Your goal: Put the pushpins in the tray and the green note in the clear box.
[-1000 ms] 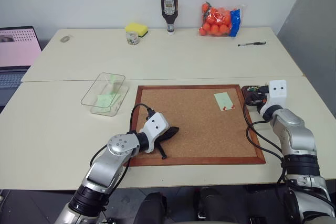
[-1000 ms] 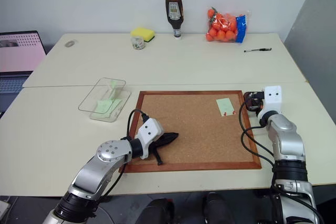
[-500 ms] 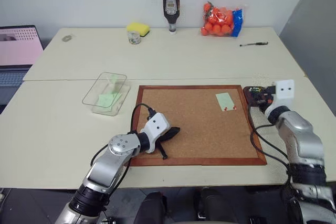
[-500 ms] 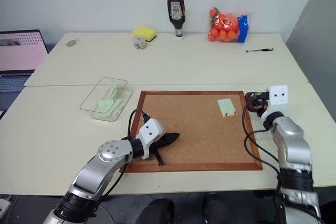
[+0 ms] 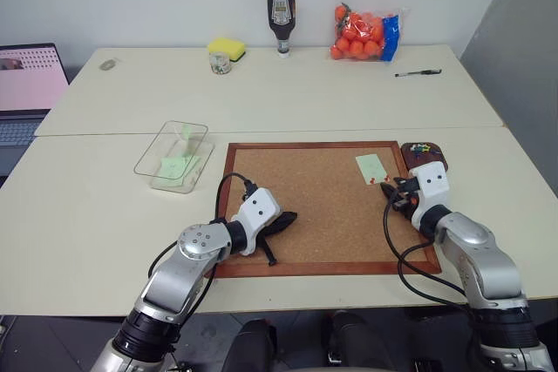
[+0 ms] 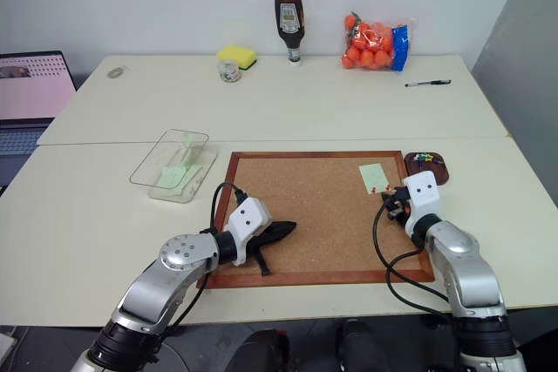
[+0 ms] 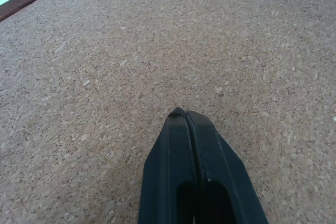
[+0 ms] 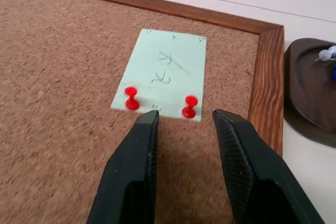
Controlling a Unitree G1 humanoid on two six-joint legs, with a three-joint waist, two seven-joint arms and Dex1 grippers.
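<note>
Pale green paper note (image 8: 165, 74), thin/floppy, pinned by 2 tiny red plastic pushpins (image 8: 189, 106) mid-frame; heads to be pinched. R gripper (image 8: 182, 124) apart, L gripper (image 7: 185, 116) together.

The green note (image 8: 165, 71) bears faint handwritten marks — illegible — and nothing else carries readable text.
</note>
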